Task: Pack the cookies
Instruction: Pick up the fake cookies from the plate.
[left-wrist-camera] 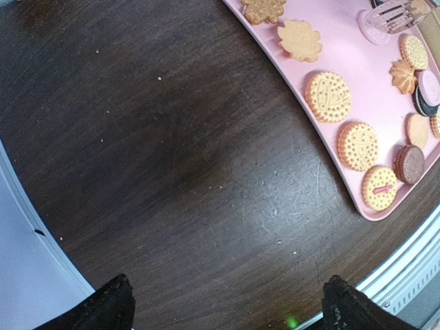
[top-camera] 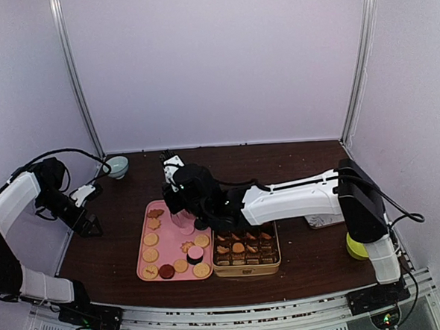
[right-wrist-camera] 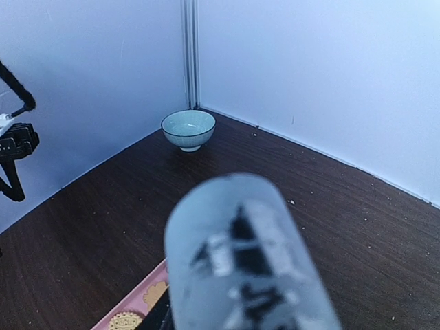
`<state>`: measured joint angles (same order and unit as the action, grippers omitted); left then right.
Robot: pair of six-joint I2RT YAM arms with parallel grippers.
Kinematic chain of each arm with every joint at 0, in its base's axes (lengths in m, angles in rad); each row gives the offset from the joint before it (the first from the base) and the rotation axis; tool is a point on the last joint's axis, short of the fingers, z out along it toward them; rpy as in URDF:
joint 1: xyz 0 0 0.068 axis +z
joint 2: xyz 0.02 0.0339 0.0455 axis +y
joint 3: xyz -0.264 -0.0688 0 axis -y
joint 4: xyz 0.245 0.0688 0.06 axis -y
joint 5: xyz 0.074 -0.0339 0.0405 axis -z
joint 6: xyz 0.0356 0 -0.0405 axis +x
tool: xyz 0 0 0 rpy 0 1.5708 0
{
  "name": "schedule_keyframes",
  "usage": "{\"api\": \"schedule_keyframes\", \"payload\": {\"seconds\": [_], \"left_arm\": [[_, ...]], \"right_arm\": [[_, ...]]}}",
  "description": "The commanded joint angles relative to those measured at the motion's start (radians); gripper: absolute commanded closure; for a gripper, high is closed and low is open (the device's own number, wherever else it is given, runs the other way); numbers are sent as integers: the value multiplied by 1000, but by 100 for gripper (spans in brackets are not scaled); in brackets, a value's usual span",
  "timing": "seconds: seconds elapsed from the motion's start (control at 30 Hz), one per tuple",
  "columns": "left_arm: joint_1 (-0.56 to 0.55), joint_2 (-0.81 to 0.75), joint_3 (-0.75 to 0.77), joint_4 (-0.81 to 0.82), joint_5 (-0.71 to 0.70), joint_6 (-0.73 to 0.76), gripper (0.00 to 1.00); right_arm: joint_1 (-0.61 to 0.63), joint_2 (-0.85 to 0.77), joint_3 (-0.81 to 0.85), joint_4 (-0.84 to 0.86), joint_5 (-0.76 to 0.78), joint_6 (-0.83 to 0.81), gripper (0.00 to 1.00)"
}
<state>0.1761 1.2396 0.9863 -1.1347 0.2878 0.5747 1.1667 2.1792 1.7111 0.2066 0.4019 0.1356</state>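
While the left gripper (left-wrist-camera: 227,309) hung with jaws spread wide over the bare table (left-wrist-camera: 172,179), the cookies (left-wrist-camera: 328,96) lay mostly on the pink tray (left-wrist-camera: 344,48), with some in the gold tin (top-camera: 246,269). The right gripper (top-camera: 181,206) hovered over the tray, but how its jaws stood I could not tell. The cookies looked light, stiff and crumbly, so each probably wanted a gentle pinch across its rim from the metal tongs (left-wrist-camera: 395,12).

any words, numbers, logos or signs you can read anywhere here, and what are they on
No word, brand or number can be read in any view.
Pink cross-like mark, not a letter: on one round cookie at the end of the pink tray.
Other cookies: only dotted embossing, no text that can be made out.
Metal tongs, close to the right wrist camera: dark marks, too blurred to read.
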Motion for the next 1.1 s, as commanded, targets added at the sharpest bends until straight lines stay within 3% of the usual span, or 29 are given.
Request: {"api": "schedule_keyframes", "payload": {"seconds": [0.0, 0.6, 1.07], "left_arm": [[7, -5, 4, -5, -3, 14, 2], [7, 12, 37, -28, 14, 13, 2], [7, 23, 42, -31, 40, 4, 2]], "right_arm": [[-12, 13, 12, 27, -17, 37, 61], [-24, 11, -81, 56, -32, 65, 59], [-13, -96, -144, 92, -25, 74, 88]]}}
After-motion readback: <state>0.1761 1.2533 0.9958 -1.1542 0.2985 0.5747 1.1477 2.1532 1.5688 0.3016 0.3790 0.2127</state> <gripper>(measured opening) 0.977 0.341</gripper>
